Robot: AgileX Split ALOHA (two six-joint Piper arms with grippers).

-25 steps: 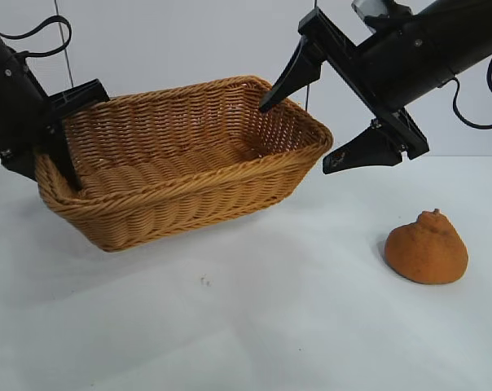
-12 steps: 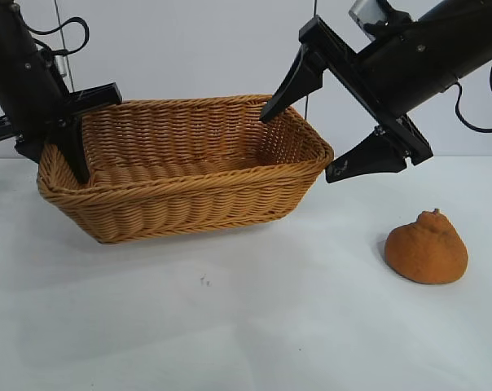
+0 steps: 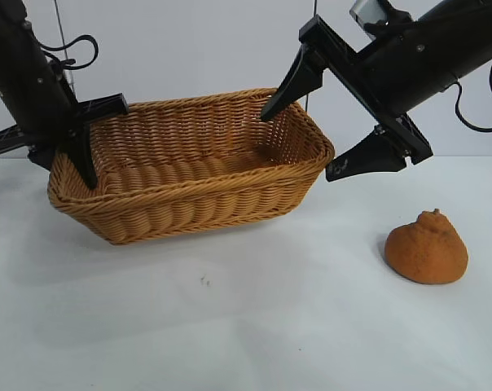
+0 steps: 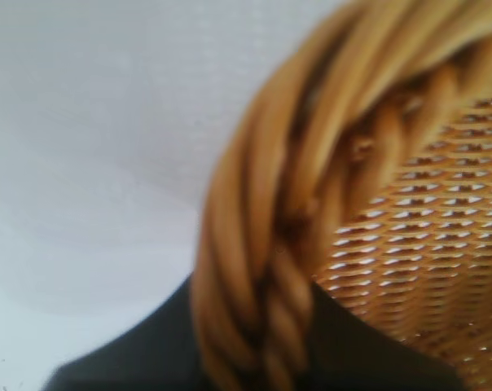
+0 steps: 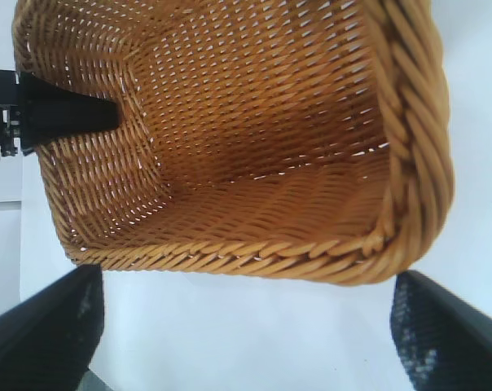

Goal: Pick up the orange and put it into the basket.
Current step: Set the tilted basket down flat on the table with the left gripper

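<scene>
Since the earlier frames, the basket [image 3: 189,167] is coming down from its tilted pose and sitting nearly level on the white bench [image 3: 246,326], shifted a little toward the right arm's side. Its near wall is resting on the bench, while the end by the left arm is still being held. The left end effector [image 3: 76,155] is clamping the braided rim at that end, one finger reaching down inside the basket and the other outside it; in the left wrist view the rim [image 4: 270,244] is filling the space between the dark fingers [image 4: 132,358]. From the right wrist view, the left arm's inner finger [image 5: 67,114] is showing against the inside of the far wall.

At the opposite end, the right end effector [image 3: 331,114] is hovering above the basket's rim with its jaws spread wide, gripping nothing; one fingertip is hanging over the rim, the other just outside the corner.

Well apart from the basket, the orange [image 3: 426,247] is sitting on the bench toward the right arm's side, broad base down and knobby top up, untouched by either arm.
</scene>
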